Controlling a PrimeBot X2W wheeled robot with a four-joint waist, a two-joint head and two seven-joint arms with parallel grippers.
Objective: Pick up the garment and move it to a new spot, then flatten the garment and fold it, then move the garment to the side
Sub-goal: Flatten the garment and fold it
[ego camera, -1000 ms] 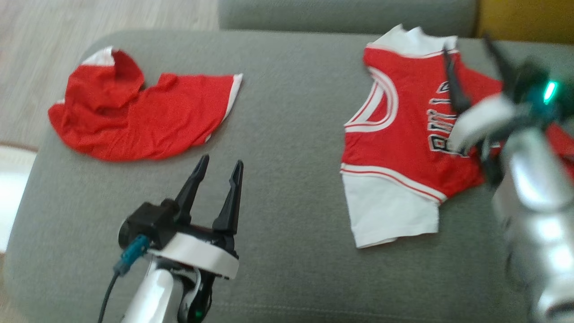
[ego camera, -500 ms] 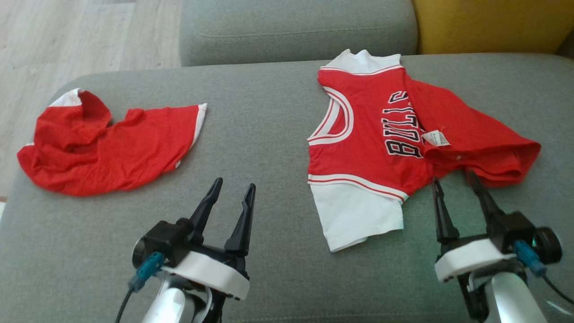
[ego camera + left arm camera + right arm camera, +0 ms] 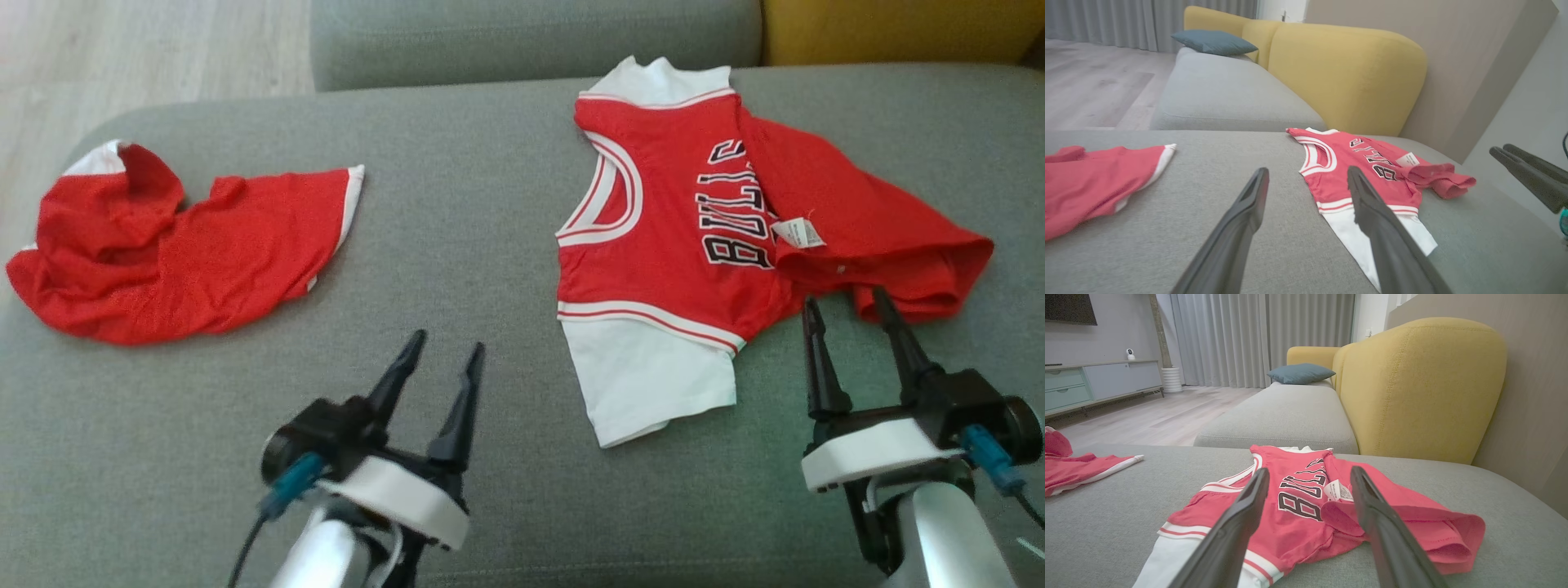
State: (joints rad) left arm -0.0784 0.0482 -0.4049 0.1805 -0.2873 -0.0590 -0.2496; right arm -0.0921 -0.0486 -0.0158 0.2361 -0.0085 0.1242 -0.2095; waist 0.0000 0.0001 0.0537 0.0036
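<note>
A red and white jersey (image 3: 686, 237) with black lettering lies on the grey cushion (image 3: 490, 245) at the right, its right half folded over with a white tag showing. The jersey (image 3: 1355, 171) also appears in the left wrist view, and the jersey (image 3: 1298, 510) lies just ahead of the fingers in the right wrist view. My right gripper (image 3: 847, 300) is open, hovering just short of the jersey's near right hem. My left gripper (image 3: 446, 346) is open over bare cushion, left of the jersey's white sleeve.
A second red garment (image 3: 163, 245) lies crumpled at the cushion's left end. Another grey seat (image 3: 531, 37) and a yellow backrest (image 3: 898, 28) lie beyond. Wood floor (image 3: 122, 57) is past the left edge. A blue pillow (image 3: 1300, 373) sits farther down the sofa.
The right arm drew back from above the jersey to a spot near its front hem. The head camera shifted. The left gripper stayed open, edging slightly right.
</note>
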